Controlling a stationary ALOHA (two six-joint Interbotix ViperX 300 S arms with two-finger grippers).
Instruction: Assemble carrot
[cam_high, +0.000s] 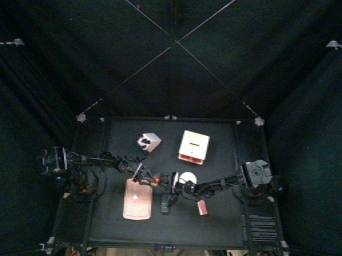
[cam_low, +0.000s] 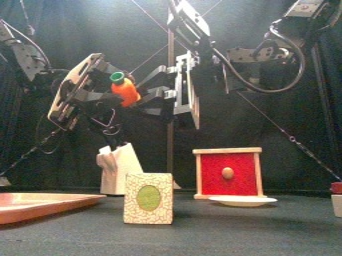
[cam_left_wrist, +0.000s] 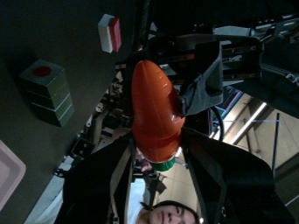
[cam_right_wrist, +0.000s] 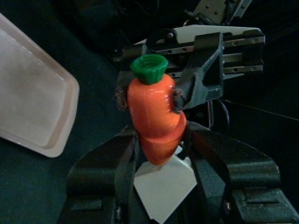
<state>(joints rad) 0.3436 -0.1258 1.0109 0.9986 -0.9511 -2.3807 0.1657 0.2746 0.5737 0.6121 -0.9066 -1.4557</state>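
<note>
Carrot held in the air between both grippers

Carrot (cam_low: 124, 90) hangs high above the table (cam_low: 267, 225), well clear of everything standing on it. Nearest the front edge stands a small green-patterned cube (cam_low: 148, 197); a pink board (cam_low: 40, 205) lies to one side and a red box (cam_low: 227, 172) behind a white dish (cam_low: 242, 201) to the other, with a white block (cam_low: 118, 165) further back.

Above these, the left gripper (cam_left_wrist: 149, 166) has its jaws spread wide on the carrot's green-capped end, while the right gripper (cam_right_wrist: 158, 153) pinches the pointed orange end; how firmly the right one holds cannot be told.

It looks like a small, hard, glossy plastic toy: light, stiff, unlikely to deform, but smooth enough to slip or twist between flat pads. The tapered tip gives poor purchase, so the thick middle of the orange body is probably the safer hold. If it is made of joined pieces, pulling along its length may part them; pushing inward should seat them.

Its long axis runs from one gripper to the other, steeply tilted in the front view, green cap (cam_right_wrist: 149, 66) up and toward the left arm, tip toward the right.
</note>
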